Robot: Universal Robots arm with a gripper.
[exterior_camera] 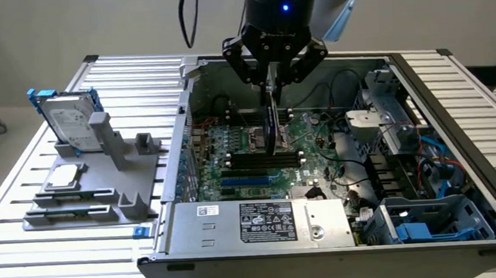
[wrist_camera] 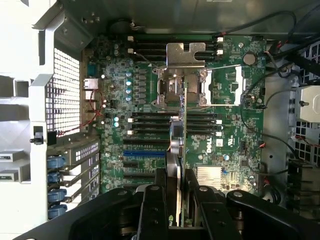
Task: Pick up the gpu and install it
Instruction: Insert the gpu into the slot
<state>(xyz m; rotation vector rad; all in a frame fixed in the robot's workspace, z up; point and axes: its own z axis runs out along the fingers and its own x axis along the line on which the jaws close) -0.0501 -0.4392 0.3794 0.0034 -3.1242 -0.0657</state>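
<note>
The black two-fingered gripper (exterior_camera: 275,76) clamps the thin green-and-black gpu (exterior_camera: 271,121) edge-down over the large green motherboard (exterior_camera: 222,144) — done well, the card descends plumb, squared to its slot, without tilting.

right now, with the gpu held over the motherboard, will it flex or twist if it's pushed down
Probably stiff: the gpu hangs straight and edge-on below the gripper, with no visible bend. Likely light for its size, being a thin card. Held only at its upper edge, it may pivot if its lower edge catches on the motherboard.
</note>
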